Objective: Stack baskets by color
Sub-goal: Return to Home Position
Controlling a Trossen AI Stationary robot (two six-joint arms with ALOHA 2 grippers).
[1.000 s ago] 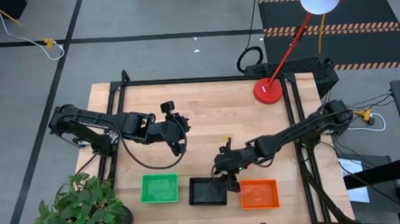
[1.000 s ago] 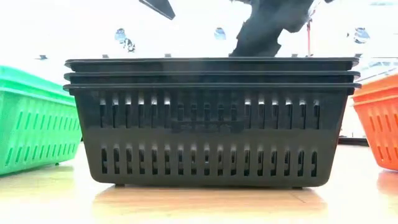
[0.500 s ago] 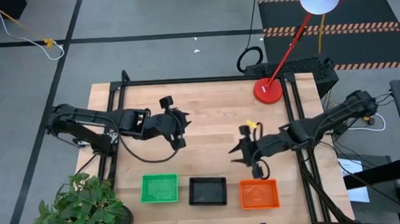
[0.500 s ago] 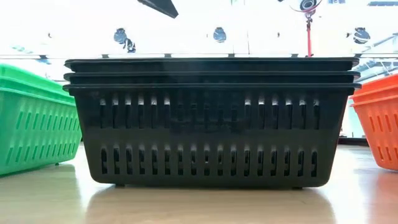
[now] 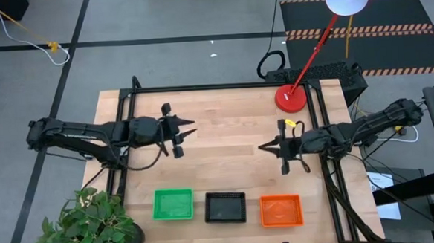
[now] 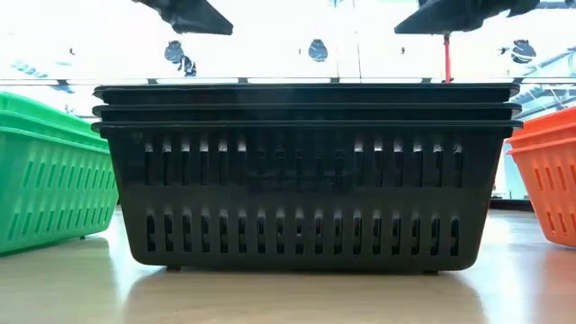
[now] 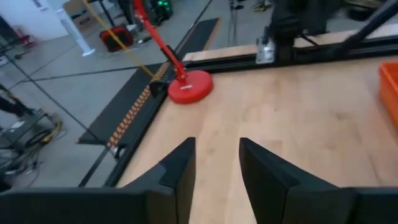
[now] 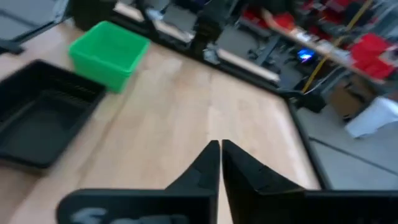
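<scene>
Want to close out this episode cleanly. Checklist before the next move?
1. Black stack nested: three rims sit level, one on another in the low view. Ok.
2. Green stack and orange stack complete: both stand in the row beside the black one, but the basket count in each does not show. Cannot tell.
3. Left gripper free: open, nothing between the fingers, over bare wood away from the row. Ok.
4. Right gripper free: shut on nothing, away from the row. Ok.
5. No stray baskets: the rest of the table shows only the red lamp base and a potted plant. Ok.
</scene>
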